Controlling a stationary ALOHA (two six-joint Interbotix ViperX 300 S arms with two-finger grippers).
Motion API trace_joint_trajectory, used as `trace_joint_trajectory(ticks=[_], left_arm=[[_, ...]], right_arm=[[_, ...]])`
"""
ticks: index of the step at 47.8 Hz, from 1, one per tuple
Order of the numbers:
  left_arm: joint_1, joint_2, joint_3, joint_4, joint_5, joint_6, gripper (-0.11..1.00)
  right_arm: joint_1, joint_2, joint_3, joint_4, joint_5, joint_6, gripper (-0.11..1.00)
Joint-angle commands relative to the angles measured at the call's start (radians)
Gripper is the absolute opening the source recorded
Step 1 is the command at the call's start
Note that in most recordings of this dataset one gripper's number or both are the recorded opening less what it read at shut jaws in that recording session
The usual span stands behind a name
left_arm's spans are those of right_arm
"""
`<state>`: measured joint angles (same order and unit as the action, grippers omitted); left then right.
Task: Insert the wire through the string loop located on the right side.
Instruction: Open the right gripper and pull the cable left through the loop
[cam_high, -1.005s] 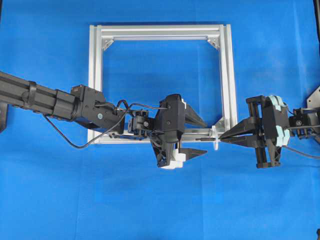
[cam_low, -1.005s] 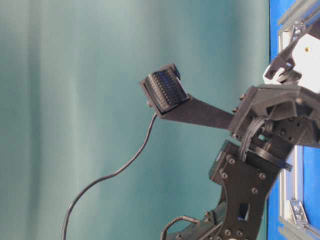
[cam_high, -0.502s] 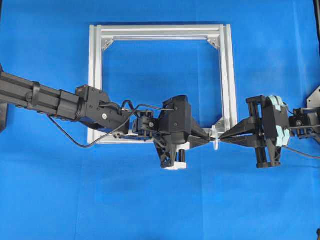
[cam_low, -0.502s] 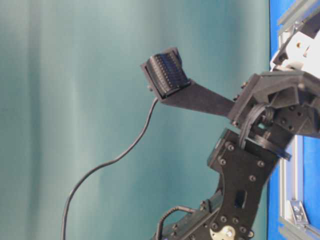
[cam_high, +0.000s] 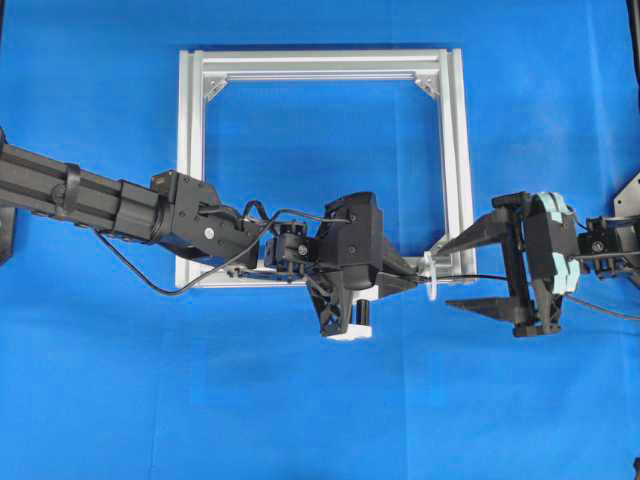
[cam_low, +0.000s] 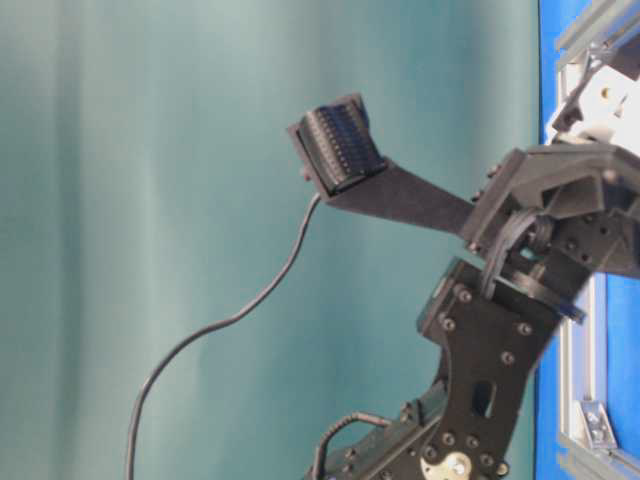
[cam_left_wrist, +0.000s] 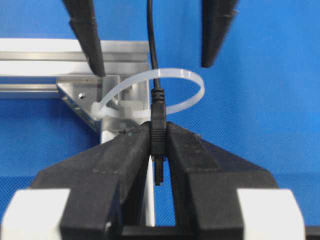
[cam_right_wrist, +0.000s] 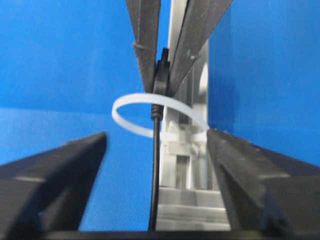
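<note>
1. Right, from overhead the left gripper (cam_high: 412, 281) is sitting at the lower right corner of the silver frame (cam_high: 188, 160), jaws pinched together on the wire (cam_high: 470, 277). The right gripper (cam_high: 470, 270) is standing just past the corner with its fingers spread wide, one above and one below the wire, touching nothing. It looks like a handover: one side is gripping so the other can let go.

2. Next, the table-level view is giving little: arm links, a loose black cable (cam_low: 230, 320) and one finger pad (cam_low: 335, 150). Neither loop nor plug is showing here.

3. Now the left wrist camera: the pads are clamping the plug tip (cam_left_wrist: 158, 135), which has come through the string loop (cam_left_wrist: 165, 92). The wire is running straight away from the camera, through the loop, between the right gripper's parted fingers (cam_left_wrist: 90, 35).

4. Finally, the right wrist camera is confirming it. The wire's long axis is lying crosswise to the loop's ring (cam_right_wrist: 155, 117), plug end pointing at the left arm, tail trailing back under the right gripper.
</note>
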<state>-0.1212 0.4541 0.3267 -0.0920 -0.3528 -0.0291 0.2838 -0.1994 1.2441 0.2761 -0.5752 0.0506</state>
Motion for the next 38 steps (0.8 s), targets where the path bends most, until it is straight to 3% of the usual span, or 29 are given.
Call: trace_joint_trajectory(ticks=[1, 4, 18, 26, 38], left_arm=[[-0.002, -0.025, -0.008, 0.003, -0.005, 0.002, 0.08], [-0.002, -0.025, -0.008, 0.003, -0.005, 0.002, 0.08], [-0.009, -0.057, 0.048, 0.003, -0.014, 0.002, 0.08], [-0.025, -0.150, 0.163, 0.002, -0.075, 0.002, 0.08], [-0.060, -0.330, 0.417, 0.003, -0.175, -0.003, 0.08]], right_arm=[[0.003, -0.005, -0.014, 0.003, -0.005, -0.002, 0.88], [0.003, -0.005, -0.015, 0.003, -0.005, -0.002, 0.97], [0.003, -0.006, -0.015, 0.003, -0.005, -0.002, 0.96], [0.003, -0.006, -0.015, 0.002, -0.005, -0.003, 0.96], [0.003, -0.006, -0.015, -0.002, -0.005, -0.003, 0.96]])
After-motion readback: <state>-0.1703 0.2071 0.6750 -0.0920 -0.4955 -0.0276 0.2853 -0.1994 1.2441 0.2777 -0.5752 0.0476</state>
